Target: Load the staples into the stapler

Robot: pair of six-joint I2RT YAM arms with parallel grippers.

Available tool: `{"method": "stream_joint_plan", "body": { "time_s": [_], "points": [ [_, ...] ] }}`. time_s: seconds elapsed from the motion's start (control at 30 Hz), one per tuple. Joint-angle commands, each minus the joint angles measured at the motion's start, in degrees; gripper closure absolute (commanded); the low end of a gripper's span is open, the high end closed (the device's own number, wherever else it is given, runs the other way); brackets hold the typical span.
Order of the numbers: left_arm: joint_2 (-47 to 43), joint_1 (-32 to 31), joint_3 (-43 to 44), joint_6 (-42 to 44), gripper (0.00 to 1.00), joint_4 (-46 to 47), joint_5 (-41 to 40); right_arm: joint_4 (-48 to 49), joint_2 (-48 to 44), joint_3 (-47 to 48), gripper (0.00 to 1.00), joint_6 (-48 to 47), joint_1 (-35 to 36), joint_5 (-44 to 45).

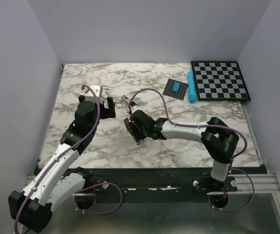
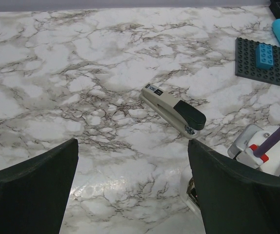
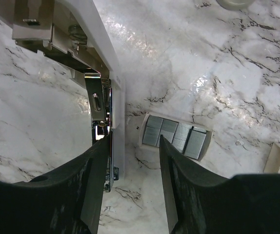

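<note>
Stapler (image 3: pixel 103 48) lies open mid-counter (image 3: pixel 228 73) under my right pincer (image 3: pixel 132 146), staples (image 3: pixel 175 135) just beside it, unpicked; it and left pincer (image 2: pixel 132 146) are spread, empty, so loading's all left, I judge.

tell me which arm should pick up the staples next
Right. The right gripper hangs open right over the staples, with the open stapler beside its finger. The left gripper is open farther off, facing only a closed beige stapler.
</note>
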Motion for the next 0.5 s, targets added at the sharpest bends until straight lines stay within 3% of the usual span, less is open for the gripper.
{"method": "stream_joint_plan", "body": {
  "time_s": [0.0,0.47],
  "points": [
    [-0.9,0.5,-0.3,0.4,0.01,0.0,0.2,-1.4,1.0,2.2,0.46,0.5,0.4,0.4],
    [-0.2,1.4,-0.2,1.5,0.01,0.3,0.8,-3.8,1.4,0.9,0.46,0.5,0.5,-1.2]
  ]
}}
